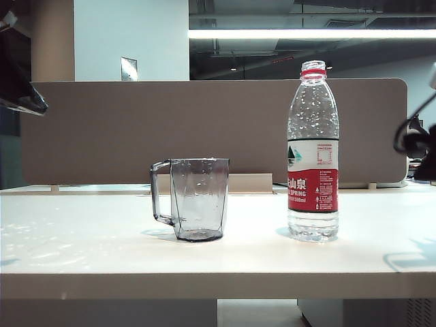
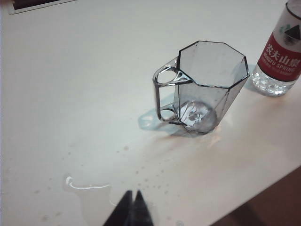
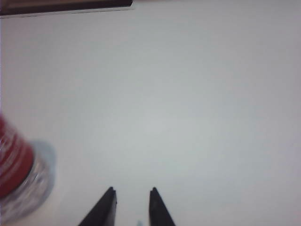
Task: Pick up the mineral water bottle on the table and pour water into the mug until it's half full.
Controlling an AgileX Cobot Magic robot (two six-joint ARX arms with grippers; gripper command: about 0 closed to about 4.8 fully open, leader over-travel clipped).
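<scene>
You had the tall clear plastic mineral water bottle (image 1: 313,153) with the red neck ring and red-and-white label standing upright on the wide white table (image 1: 102,252), on the right side. The transparent smoky-grey faceted mug (image 1: 197,199) stood to its left, apart from it, and looked empty.

By my judgement the bottle would handle as not too heavy, because it looked well short of full, and its thin plastic wall would give under a strong squeeze. The cap seemed to be off already, so a hard squeeze or a tilt could spill the water. The best place to take hold was the labelled middle part, where the body is straight and less slippery.

Your right gripper (image 3: 132,193) had its two dark fingers a small gap apart, with nothing between them. It pointed at bare table, and the bottle (image 3: 14,174) stood just to the side of it, not between the fingers. This gap looked too narrow for the bottle.

Your left gripper (image 2: 132,197) was closed and empty, over the near left part of the table, where some spilled water (image 2: 87,186) lay, well apart from the mug (image 2: 207,84).
</scene>
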